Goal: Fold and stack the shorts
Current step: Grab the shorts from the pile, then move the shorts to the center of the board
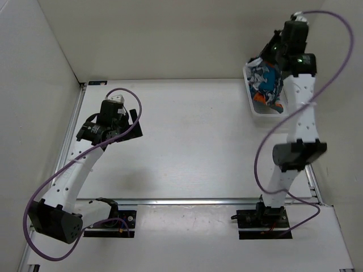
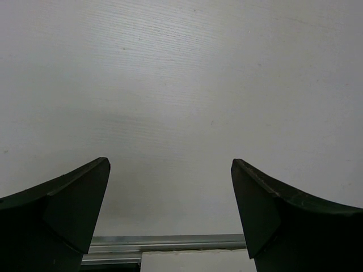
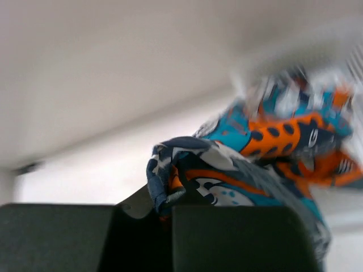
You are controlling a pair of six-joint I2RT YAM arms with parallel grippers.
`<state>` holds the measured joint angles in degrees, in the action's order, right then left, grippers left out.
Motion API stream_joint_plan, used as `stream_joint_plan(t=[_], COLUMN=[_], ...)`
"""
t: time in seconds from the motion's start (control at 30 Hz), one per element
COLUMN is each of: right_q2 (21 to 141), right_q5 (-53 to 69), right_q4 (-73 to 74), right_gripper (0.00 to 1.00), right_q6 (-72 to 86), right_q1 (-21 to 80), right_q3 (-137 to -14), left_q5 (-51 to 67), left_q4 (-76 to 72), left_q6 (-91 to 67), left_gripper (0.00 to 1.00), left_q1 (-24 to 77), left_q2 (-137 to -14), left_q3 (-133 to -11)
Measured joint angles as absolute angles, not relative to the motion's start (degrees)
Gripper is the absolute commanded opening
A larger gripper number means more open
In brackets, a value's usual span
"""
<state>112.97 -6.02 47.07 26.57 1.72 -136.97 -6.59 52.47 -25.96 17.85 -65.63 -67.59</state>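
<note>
White counter (image 1: 187, 141) carries the basket (image 1: 253, 106) at its far right, where the right claw (image 3: 164, 212) grips a fold of the shorts (image 3: 272, 141), so retrieval appears underway; next, lift them clear toward the open left claw (image 2: 170, 170).

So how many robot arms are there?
2. The left arm bends over the table on the left; the right arm reaches the basket far right, its gripper pinching the shorts. None seem hidden.
</note>
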Motion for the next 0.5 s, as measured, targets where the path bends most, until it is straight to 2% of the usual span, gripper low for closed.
stream_joint_plan(t=[0.13,0.2,0.33,0.47,0.5], right_q2=[93.7,87.9,79.5,76.3,75.9], right_q5=[-1.8,0.3,4.4,6.6,6.5], right_q4=[42.6,40.8,36.4,33.8,33.2], right_gripper=[0.0,0.0,0.0,0.0,0.15], right_q6=[25.2,25.2,26.9,28.5,28.8], right_q1=[6.6,8.6,15.4,24.6,26.8], right_q3=[-136.2,-136.3,-131.9,-117.6,-112.0], left_q5=[-7.5,-8.5,-10.4,-10.2,-9.8], left_q4=[56.0,57.9,60.1,61.3,61.8], left_q6=[-25.7,-25.7,-25.9,-26.0,-26.0], left_gripper=[1.0,1.0,1.0,1.0,1.0], left_q1=[16.5,15.2,12.4,10.9,10.7], left_q2=[-66.4,-67.4,-70.4,-70.4,-70.4], left_q3=[-72.8,-77.6,-87.0,-88.2,-88.2])
